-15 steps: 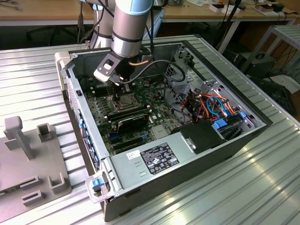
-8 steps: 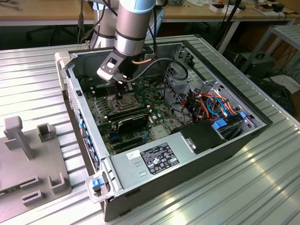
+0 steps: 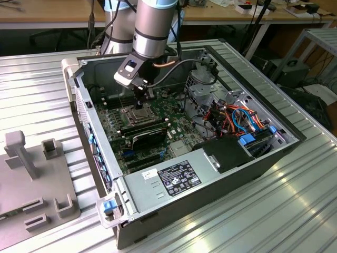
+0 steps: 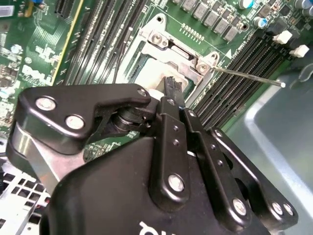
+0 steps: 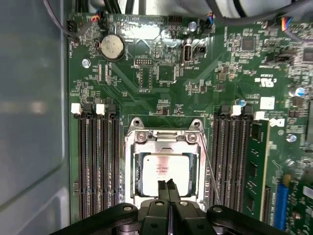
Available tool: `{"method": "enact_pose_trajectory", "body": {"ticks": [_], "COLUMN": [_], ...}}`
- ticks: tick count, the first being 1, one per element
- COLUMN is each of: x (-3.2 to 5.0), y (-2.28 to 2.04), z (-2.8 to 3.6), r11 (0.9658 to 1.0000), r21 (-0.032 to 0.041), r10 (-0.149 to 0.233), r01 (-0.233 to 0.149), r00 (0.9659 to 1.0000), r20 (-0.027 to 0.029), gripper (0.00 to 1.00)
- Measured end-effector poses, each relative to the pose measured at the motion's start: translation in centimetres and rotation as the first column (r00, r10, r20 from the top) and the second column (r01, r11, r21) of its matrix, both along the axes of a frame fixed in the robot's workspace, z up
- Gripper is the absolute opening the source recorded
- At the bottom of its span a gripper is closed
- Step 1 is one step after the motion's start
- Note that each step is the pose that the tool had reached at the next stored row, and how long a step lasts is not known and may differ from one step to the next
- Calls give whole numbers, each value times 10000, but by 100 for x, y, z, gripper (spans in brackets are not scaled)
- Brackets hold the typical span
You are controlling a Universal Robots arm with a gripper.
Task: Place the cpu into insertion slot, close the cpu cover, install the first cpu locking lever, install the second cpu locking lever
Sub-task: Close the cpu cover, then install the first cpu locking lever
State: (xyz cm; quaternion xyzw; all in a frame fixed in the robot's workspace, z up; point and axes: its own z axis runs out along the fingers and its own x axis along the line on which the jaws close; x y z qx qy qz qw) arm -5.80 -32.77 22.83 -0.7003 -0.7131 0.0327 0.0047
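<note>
First wrist view: cpu [image 5: 168,169] sits seated in the insertion slot [image 5: 138,176], with the cpu cover [image 5: 164,142] lying flat around it, so I judge the first two steps done. Fingers [image 5: 163,192] are pressed together, gripping nothing, tips just over the cpu's edge. One locking lever [image 5: 210,171] stands free as a thin rod, unlatched; both levers look left to do. Exterior view: insertion slot lies left of frame centre, under the arm [image 3: 152,26].

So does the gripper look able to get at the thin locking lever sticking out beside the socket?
Probably yes. The locking lever sticks out free across the memory slots with nothing over it, and the gripper, fingers shut, hangs close by over the cpu cover.
</note>
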Motion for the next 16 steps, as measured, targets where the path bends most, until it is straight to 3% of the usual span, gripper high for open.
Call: {"method": "enact_pose_trajectory", "body": {"ticks": [16], "x": [-1], "y": [-1], "z": [14], "r11": [10000], "r21": [-7], "r10": [-1], "r01": [1], "r00": [10000], "r20": [6], "gripper": [11]}}
